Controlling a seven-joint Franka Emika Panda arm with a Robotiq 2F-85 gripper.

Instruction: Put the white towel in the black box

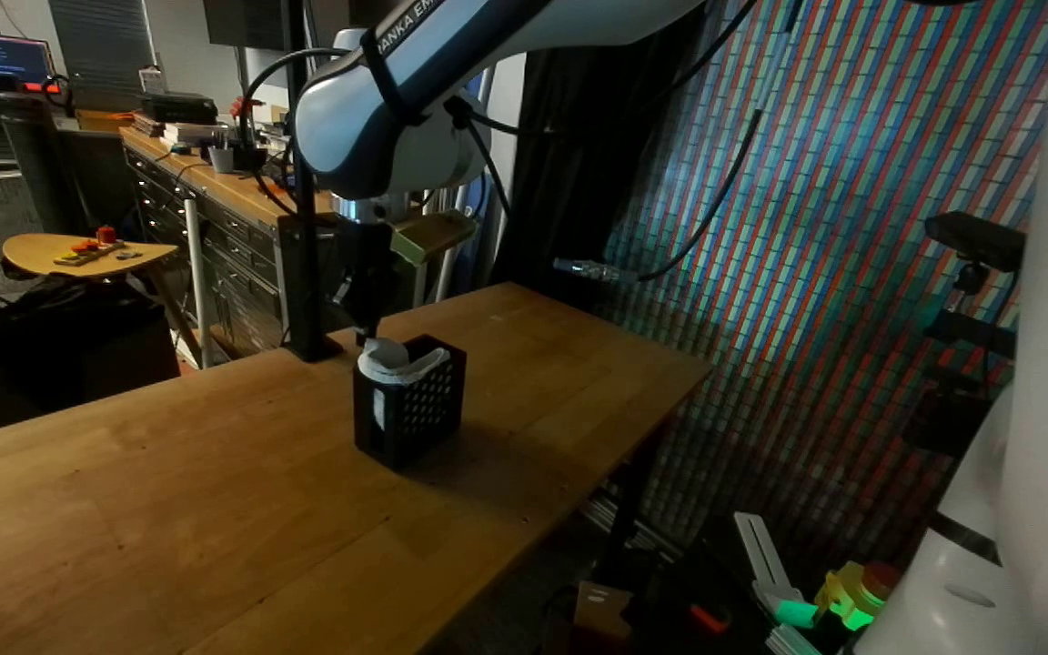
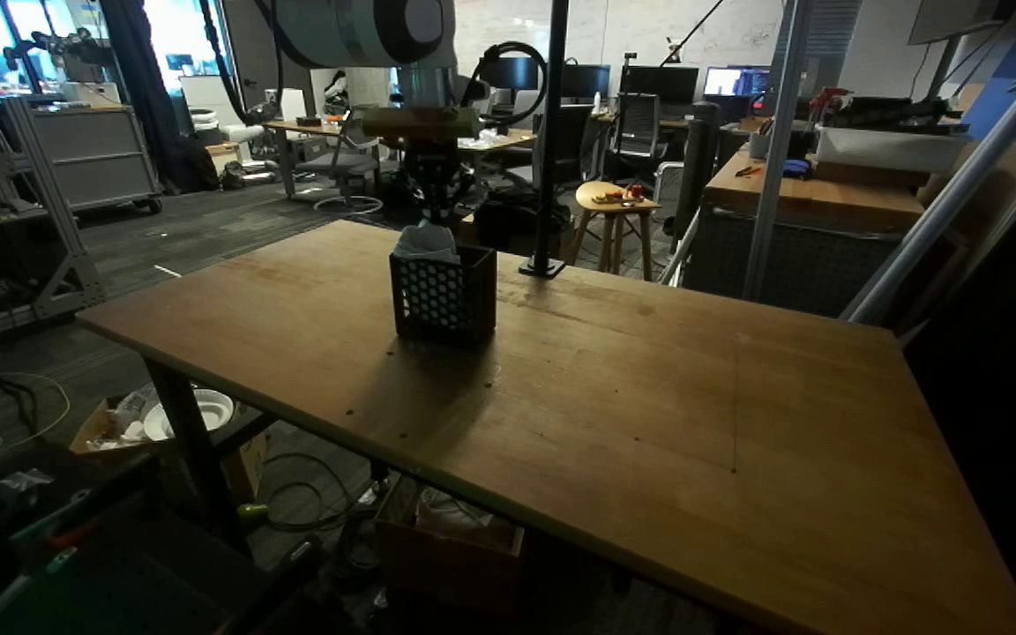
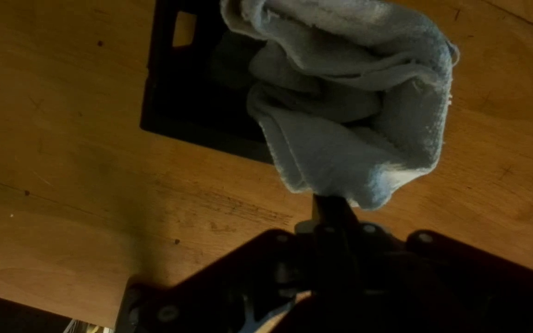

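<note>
White towel [image 3: 336, 145] bunches beneath the tool [image 3: 334, 201] pinching it, partly inside black box [image 2: 474, 295].

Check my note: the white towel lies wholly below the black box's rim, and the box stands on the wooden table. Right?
Not quite: both exterior views show the white towel bulging above the rim of the black box, which does stand on the wooden table.
</note>
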